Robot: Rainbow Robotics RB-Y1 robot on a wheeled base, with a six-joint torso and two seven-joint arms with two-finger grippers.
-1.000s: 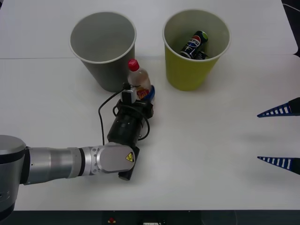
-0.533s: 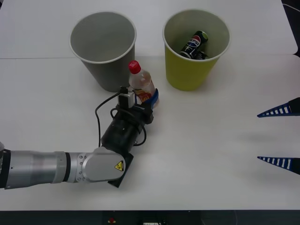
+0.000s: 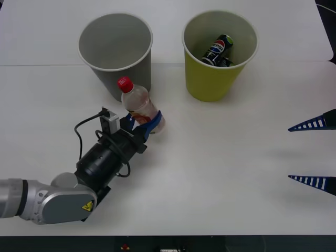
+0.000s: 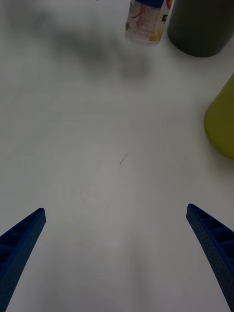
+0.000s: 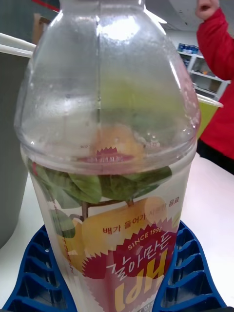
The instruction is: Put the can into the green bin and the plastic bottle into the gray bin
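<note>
My left gripper (image 3: 148, 124) is shut on the plastic bottle (image 3: 138, 106), a clear bottle with a red cap and an orange fruit label. The bottle is lifted off the table and tilted, just in front of the gray bin (image 3: 116, 54). Up close in the left wrist view, the bottle (image 5: 109, 161) sits between my blue fingers (image 5: 187, 273). The dark Pepsi can (image 3: 219, 49) lies inside the green bin (image 3: 218, 84). At the right edge my right gripper (image 3: 313, 152) hangs open, holding nothing. The right wrist view shows the bottle (image 4: 145, 22), the gray bin (image 4: 200, 27) and the green bin (image 4: 222, 122).
The two bins stand side by side at the back of the white table (image 3: 226, 173). A black cable (image 3: 86, 128) loops off my left wrist. Open table surface lies between my two arms.
My left arm has pulled back and to the left, lifting the bottle off the table and tilting it. The right arm has not moved.
</note>
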